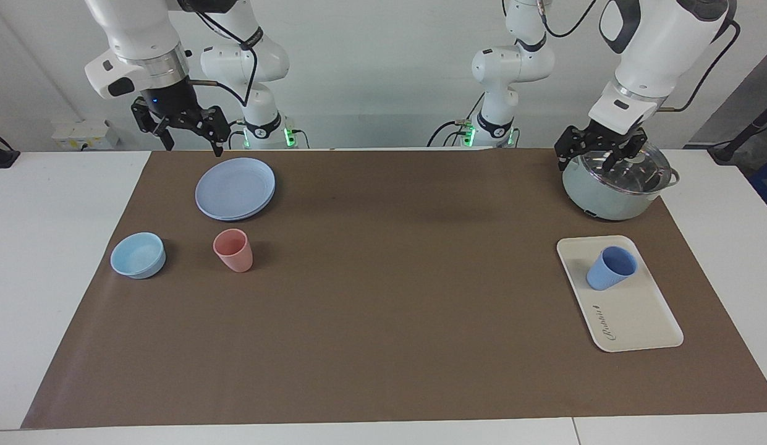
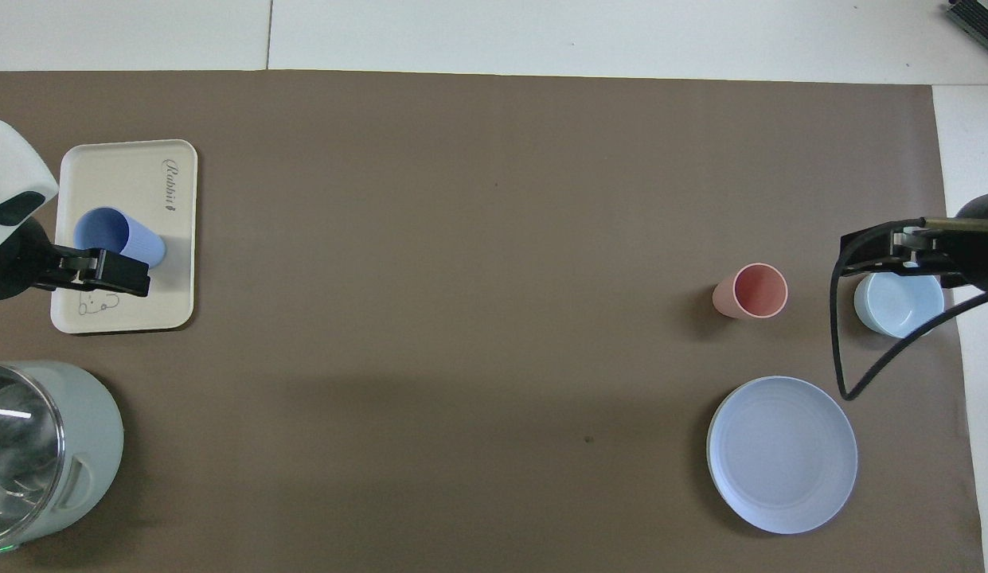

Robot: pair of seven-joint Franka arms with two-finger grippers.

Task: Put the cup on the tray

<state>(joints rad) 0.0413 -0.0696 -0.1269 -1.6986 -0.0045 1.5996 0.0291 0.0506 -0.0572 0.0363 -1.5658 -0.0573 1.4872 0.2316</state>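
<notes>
While the cup (image 1: pixel 610 267) stands upright on the tray (image 1: pixel 636 315) at the left arm's end of the table, the left gripper (image 1: pixel 596 158) hangs over the tray, jaws apart, empty; the right gripper (image 1: pixel 185 133) hangs raised near the blue plate (image 1: pixel 235 188), jaws likewise spread, holding nothing.

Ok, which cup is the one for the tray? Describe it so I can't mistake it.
Find the cream tray at the left arm's end of the table, near the lidded pot. The periwinkle-blue cup stands on it, handleless; the other tumbler is salmon-pink.
</notes>
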